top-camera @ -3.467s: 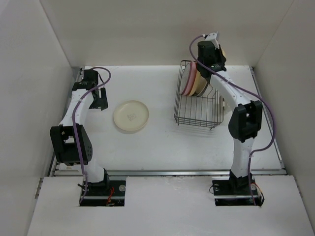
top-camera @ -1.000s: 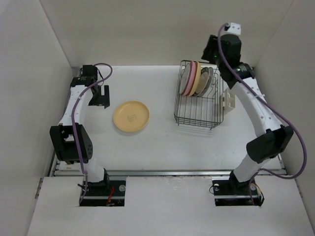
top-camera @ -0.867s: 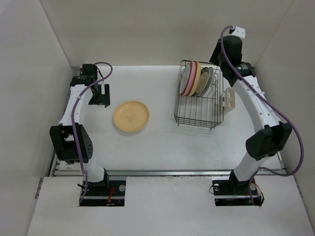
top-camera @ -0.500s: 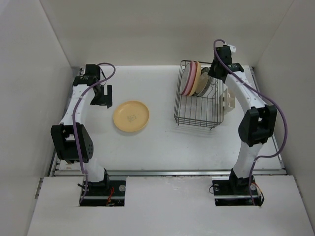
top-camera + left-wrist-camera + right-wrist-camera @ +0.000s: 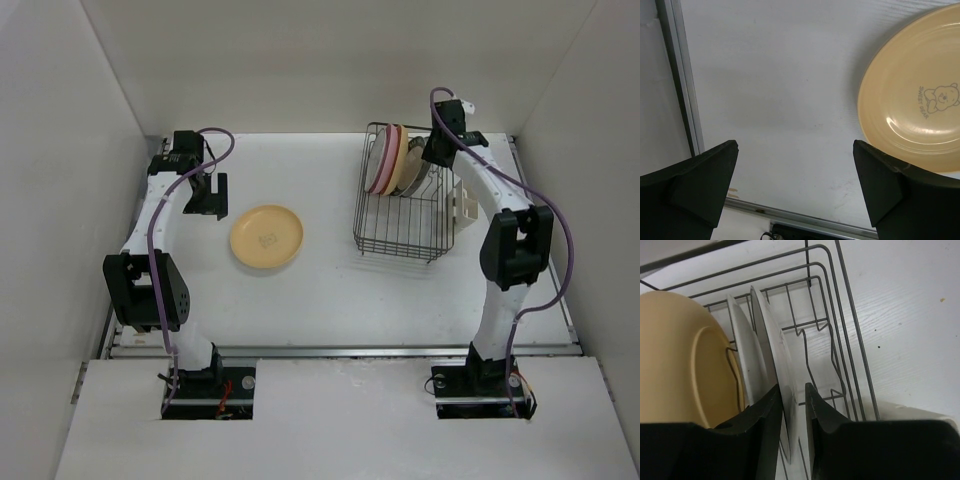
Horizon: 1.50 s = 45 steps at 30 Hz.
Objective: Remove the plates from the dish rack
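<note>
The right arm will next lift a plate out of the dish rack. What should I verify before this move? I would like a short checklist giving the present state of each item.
1. Right gripper straddles the rim of the end white plate: ok.
2. Jaws clamped on that plate: not yet.
3. Neighbouring white plate free of the fingers: cannot tell.
4. Left gripper open and empty: ok.
5. Yellow plate lies flat on the table, apart from the dish rack: ok.

The left gripper hangs near the worktop's far-left corner, jaws wide apart. The right gripper, reaching toward the far edge, has its jaws closing on a white plate.
</note>
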Tool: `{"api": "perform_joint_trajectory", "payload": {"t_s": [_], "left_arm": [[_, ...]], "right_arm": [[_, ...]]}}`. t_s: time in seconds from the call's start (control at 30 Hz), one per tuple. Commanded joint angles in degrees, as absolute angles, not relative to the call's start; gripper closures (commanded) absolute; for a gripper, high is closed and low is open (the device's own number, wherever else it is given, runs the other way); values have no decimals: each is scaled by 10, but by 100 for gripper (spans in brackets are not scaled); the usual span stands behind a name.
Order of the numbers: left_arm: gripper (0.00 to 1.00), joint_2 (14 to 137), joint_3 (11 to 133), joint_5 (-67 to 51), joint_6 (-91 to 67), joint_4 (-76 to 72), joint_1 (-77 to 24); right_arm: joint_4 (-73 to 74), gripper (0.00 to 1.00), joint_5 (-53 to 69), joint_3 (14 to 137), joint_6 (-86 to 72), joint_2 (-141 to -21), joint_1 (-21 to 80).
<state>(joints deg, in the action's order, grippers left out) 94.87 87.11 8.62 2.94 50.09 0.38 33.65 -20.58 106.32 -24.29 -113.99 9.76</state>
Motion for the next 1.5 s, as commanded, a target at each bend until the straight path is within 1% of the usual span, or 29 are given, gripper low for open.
{"api": "perform_joint_trajectory", "payload": {"t_s": [0.0, 0.07, 0.13, 0.17, 0.2, 0.23, 0.53, 0.57, 0.73, 0.8, 0.93, 1.03, 1.07, 1.1, 1.17, 1.2, 1.23, 1.27, 1.33, 1.37, 1.47], "left_arm": [[0, 934, 869, 92, 35, 509, 3], [0, 934, 869, 92, 35, 509, 3], [0, 934, 869, 92, 35, 509, 3], [0, 934, 869, 92, 35, 509, 3], [0, 934, 869, 92, 35, 509, 3], [0, 934, 869, 92, 35, 509, 3], [0, 934, 869, 92, 35, 509, 3], [0, 934, 874, 92, 35, 509, 3], [0, 934, 875, 92, 35, 514, -3], [0, 934, 880, 98, 35, 514, -3], [0, 934, 885, 98, 40, 514, -8], [0, 934, 898, 55, 48, 514, -8], [0, 924, 904, 21, 54, 514, -8], [0, 917, 904, -78, 69, 514, -8], [0, 893, 911, -206, 85, 514, -8], [0, 888, 918, -334, 91, 514, -8], [0, 888, 918, -389, 91, 506, -8], [0, 888, 918, -435, 85, 500, -8], [0, 893, 918, -522, 61, 473, -8], [0, 906, 923, -538, 40, 466, -8], [0, 931, 928, -548, 13, 446, -8]], "right_arm": [[319, 70, -196, 1079, -252, -1164, 88], [319, 70, -188, 1085, -252, -1165, 88], [330, 75, -174, 1110, -241, -1176, 88], [339, 88, -174, 1121, -241, -1176, 88], [358, 95, -191, 1144, -241, -1176, 93], [364, 100, -206, 1152, -235, -1176, 93], [364, 100, -391, 1181, -131, -1130, 137], [359, 100, -429, 1187, -119, -1130, 145], [345, 100, -546, 1199, -51, -1120, 156], [326, 100, -586, 1193, -36, -1094, 156], [296, 100, -606, 1187, -4, -1059, 156], [296, 100, -607, 1187, 2, -1043, 163], [296, 100, -594, 1187, -3, -1037, 163], [296, 100, -574, 1187, -9, -1030, 171], [284, 100, -459, 1174, -21, -998, 192], [275, 100, -406, 1165, -43, -985, 198], [263, 100, -344, 1152, -57, -972, 198], [228, 100, -206, 1120, -75, -949, 203], [180, 100, -77, 1079, -120, -934, 203], [131, 100, 23, 1041, -133, -934, 209], [73, 100, 118, 999, -169, -945, 225]]}}
